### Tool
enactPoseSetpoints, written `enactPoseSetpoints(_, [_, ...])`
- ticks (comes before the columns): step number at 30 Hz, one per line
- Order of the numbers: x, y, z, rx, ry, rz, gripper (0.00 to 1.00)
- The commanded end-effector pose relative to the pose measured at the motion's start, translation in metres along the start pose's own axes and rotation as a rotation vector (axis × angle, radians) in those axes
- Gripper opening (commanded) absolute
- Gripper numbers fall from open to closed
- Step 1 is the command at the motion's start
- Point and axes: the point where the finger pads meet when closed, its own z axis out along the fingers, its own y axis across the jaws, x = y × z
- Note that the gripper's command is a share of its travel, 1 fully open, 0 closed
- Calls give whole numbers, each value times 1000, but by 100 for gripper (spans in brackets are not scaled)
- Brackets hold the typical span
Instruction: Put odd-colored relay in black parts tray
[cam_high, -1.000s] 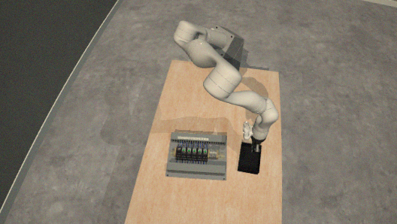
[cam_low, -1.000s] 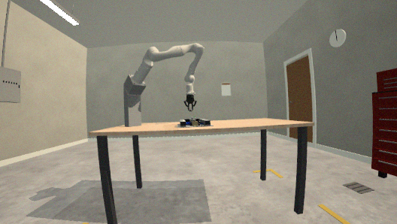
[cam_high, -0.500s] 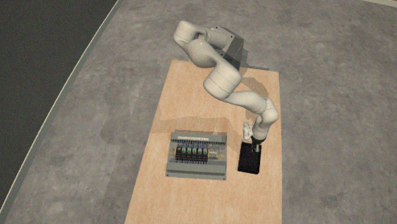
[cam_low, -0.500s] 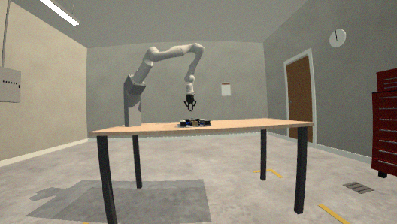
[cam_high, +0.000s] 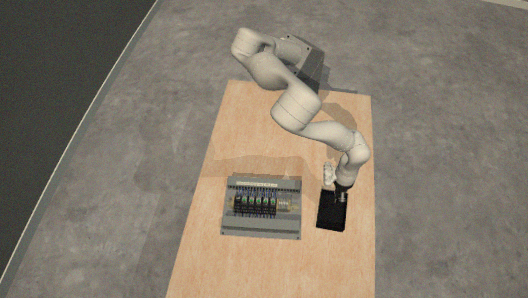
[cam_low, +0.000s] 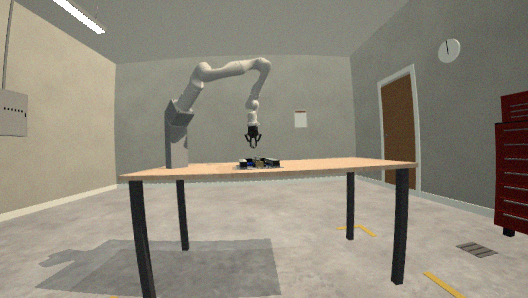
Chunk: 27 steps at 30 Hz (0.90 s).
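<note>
The grey relay panel (cam_high: 262, 228) (cam_low: 260, 163) lies flat on the wooden table (cam_high: 260, 125) (cam_low: 330, 164). A row of several black relays (cam_high: 255, 202) with green buttons sits in its middle. The black parts tray (cam_high: 330, 219) lies to the right of the panel. My gripper (cam_high: 342, 197) (cam_low: 253, 144) points straight down over the tray's far end, well above the table. It is shut on a small relay, which the fingers mostly hide. I cannot make out its button colour.
The arm's base (cam_high: 305, 57) (cam_low: 176, 137) stands at the far end of the table. A red tool cabinet (cam_low: 512, 160) stands at the room's right wall, away from the table.
</note>
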Motion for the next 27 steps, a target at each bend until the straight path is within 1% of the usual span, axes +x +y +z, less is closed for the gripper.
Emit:
enactPoseSetpoints(1, [-1,0,2,-1,2,-5,0])
enactPoseSetpoints(12, [-1,-1,14,-1,2,-5,0])
enactPoseSetpoints(14, [-1,-1,14,-1,2,-5,0])
enactPoseSetpoints(27, [0,-1,43,-1,2,-5,0])
